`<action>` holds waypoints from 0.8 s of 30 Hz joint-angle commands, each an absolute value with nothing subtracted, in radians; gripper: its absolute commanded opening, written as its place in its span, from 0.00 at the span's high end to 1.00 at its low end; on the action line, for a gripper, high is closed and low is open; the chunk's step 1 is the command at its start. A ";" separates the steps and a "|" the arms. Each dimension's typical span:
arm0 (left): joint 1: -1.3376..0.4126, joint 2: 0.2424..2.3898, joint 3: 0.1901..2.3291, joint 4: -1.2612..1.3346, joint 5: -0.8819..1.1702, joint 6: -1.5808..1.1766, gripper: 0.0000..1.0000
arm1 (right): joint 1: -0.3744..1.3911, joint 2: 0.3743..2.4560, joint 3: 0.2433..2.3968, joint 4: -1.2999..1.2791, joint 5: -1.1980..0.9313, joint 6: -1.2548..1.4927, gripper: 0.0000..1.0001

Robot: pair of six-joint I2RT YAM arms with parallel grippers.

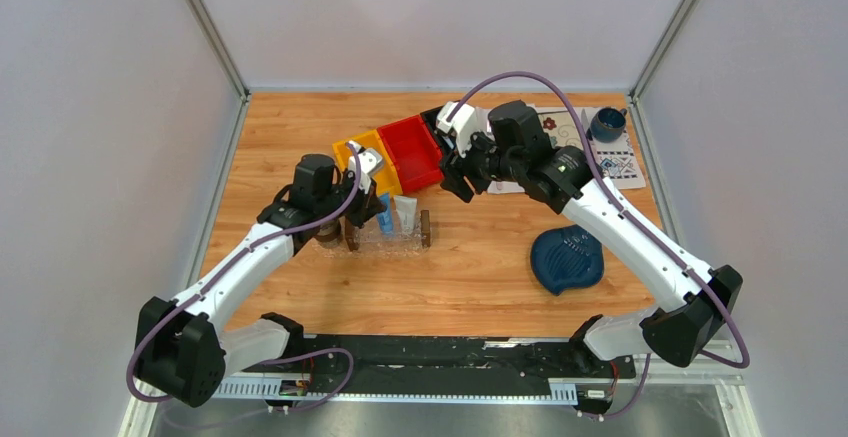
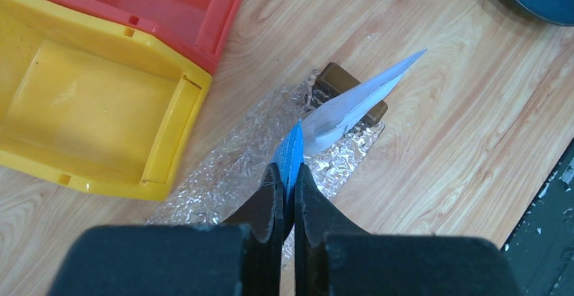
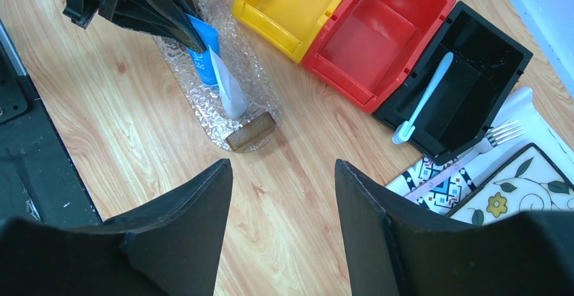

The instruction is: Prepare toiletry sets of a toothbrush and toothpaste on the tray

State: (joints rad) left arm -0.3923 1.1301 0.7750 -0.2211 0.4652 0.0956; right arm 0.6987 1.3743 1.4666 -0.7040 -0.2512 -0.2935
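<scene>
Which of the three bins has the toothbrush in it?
The black bin, beside the red bin: the toothbrush lies inside. The red and the yellow bin look empty.

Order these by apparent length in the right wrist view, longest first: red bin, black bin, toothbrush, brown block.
1. Red bin and black bin: they look about alike, so I do not rank them.
2. Toothbrush, lying inside the black bin and clearly shorter than it.
3. Brown block: shortest, though thicker than the toothbrush.

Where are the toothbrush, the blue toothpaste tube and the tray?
toothbrush (image 3: pixel 428 93), right wrist view, middle of the handle.
blue toothpaste tube (image 3: pixel 202 52), right wrist view, tube body.
tray (image 3: pixel 252 132), right wrist view, brown end block.
</scene>
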 commanded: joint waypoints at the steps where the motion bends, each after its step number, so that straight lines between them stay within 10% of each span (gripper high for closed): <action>1: -0.396 1.132 0.769 -0.147 0.489 0.118 1.00 | 0.696 1.359 1.457 -0.660 -0.242 -0.305 0.39; 24: -0.399 1.147 0.742 -0.121 0.497 0.132 1.00 | 0.696 1.347 1.451 -0.653 -0.241 -0.307 0.38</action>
